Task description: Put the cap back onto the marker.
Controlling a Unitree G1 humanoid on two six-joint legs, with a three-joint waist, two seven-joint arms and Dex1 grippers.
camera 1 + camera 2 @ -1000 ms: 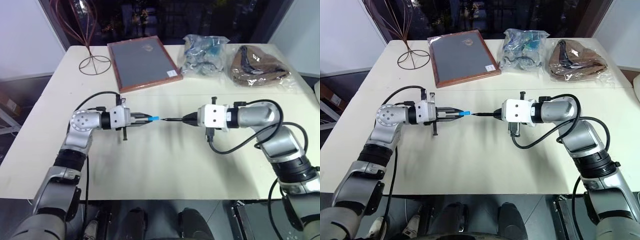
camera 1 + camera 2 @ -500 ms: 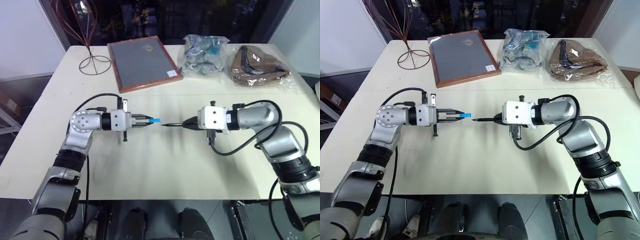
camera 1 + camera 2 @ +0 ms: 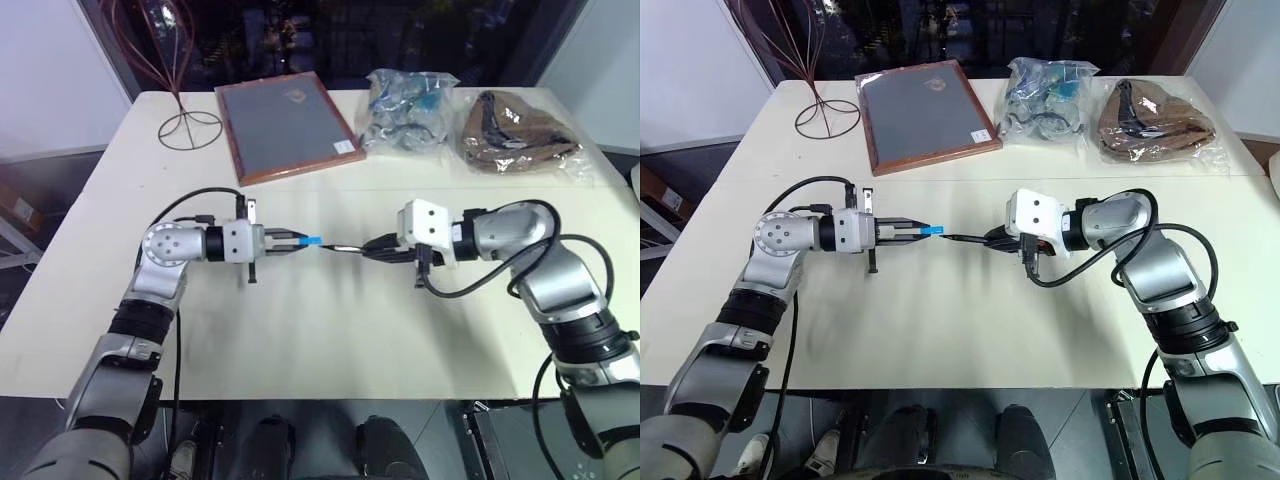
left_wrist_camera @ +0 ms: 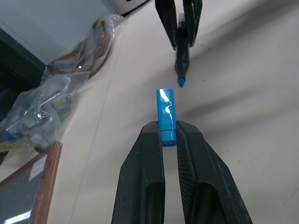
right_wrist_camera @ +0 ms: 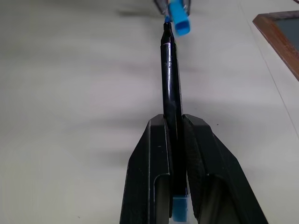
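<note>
Light-blue plastic cap (image 4: 166,115) sits pinched in the left gripper (image 4: 169,135), above the cream bench (image 3: 320,320). Facing it, the thin black marker (image 5: 170,79) is clamped in the right gripper (image 5: 175,122), its tip just short of the cap's mouth. No lettering is legible.

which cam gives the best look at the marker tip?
Left wrist view: the marker points its blue tip at the cap, a gap between them. Right wrist view shows its shaft lengthwise; eye views show a thin dark line.

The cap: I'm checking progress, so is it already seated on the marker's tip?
No: the cap, held in the left hand, is clear of the tip of the marker, with bare table between them.
</note>
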